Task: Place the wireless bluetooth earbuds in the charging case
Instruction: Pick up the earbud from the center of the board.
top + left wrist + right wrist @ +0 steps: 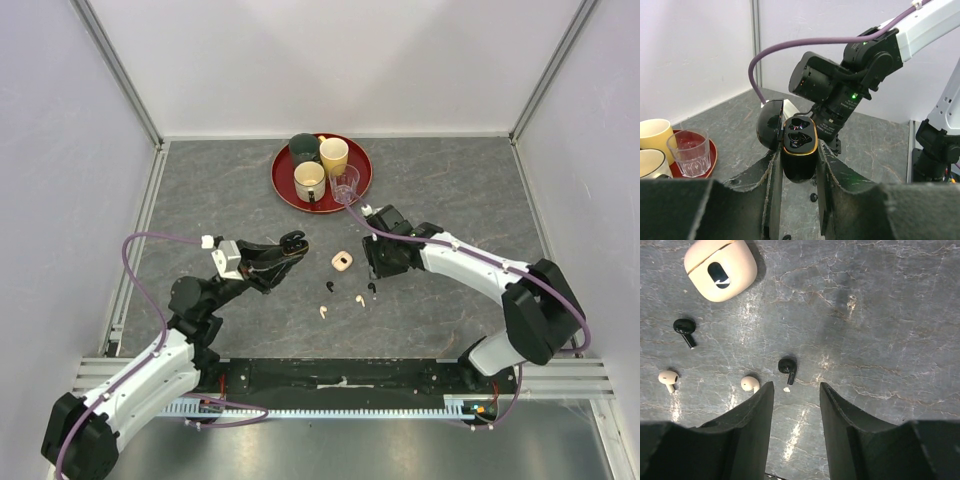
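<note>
Left arm (150,370) and right arm (480,265) rose from the near edge, closest to the top camera, both reaching in over the grey stone-pattern worktop (450,180).

Red round tray (280,180) sat at the far middle of the worktop, well apart from both end effectors. On it: dark green cup (303,146), yellow cup (334,155), cream cup (309,180) and a clear glass (345,183) at the tray's right edge.

Left end effector (798,165) was clenched on the black charging case (799,145), gripping it by the sides and holding it up off the worktop. Its lid (769,124) was swung open to the left. The sockets inside were dark, so I couldn't tell what was in them.

Right end effector (796,387) pointed down at the worktop, released, fingers apart with nothing between them.

Cream charging case (720,270) lay closed on the worktop between the two end effectors.

All four earbuds lay loose on the worktop near the cream charging case. One black earbud (788,367) was just ahead of the gap between the right fingertips and not gripped. The other black earbud (685,329) lay off to the side, closer to the cream charging case. Two cream earbuds, one (750,384) just beside the right end effector's finger and one (667,378) further out.
</note>
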{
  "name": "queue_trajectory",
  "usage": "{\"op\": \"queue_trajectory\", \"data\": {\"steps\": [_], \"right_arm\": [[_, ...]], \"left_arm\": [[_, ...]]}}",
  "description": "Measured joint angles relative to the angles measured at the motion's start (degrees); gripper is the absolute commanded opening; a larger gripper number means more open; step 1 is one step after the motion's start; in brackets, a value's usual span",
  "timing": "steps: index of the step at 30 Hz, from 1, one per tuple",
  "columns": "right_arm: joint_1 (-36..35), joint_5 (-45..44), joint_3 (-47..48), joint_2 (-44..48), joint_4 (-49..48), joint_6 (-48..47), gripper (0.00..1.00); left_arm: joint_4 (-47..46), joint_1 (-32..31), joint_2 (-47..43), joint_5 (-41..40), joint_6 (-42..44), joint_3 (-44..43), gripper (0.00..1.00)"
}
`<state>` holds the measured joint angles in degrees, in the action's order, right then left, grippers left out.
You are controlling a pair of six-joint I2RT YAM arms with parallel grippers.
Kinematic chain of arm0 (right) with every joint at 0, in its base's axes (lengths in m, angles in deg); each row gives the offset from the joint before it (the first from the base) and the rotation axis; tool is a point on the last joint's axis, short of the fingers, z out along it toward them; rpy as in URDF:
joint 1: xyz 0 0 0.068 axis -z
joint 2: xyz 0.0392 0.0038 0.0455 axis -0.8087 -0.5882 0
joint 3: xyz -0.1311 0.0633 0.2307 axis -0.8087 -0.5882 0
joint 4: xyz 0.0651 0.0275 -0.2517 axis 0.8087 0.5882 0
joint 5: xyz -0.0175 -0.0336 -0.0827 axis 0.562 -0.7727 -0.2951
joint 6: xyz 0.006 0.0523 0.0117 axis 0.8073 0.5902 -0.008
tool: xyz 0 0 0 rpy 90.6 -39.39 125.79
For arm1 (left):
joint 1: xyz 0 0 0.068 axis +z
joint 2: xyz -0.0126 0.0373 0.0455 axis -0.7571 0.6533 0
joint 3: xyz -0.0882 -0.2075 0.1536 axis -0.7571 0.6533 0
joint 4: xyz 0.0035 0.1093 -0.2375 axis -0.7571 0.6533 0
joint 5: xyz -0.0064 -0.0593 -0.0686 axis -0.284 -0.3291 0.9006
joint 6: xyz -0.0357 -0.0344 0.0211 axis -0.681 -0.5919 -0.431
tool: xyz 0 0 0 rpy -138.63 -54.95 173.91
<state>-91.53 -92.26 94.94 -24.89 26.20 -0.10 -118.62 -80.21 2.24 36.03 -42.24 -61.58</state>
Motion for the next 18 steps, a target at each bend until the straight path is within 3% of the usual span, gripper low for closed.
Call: {"op": "queue_trajectory", "data": {"steps": [18], "right_arm": [[-3.23, -2.43, -0.72, -7.15, -3.74, 0.17, 0.44]], "left_arm": [[0.98, 0.00, -1.09, 0.00, -0.02, 0.00, 0.02]]}}
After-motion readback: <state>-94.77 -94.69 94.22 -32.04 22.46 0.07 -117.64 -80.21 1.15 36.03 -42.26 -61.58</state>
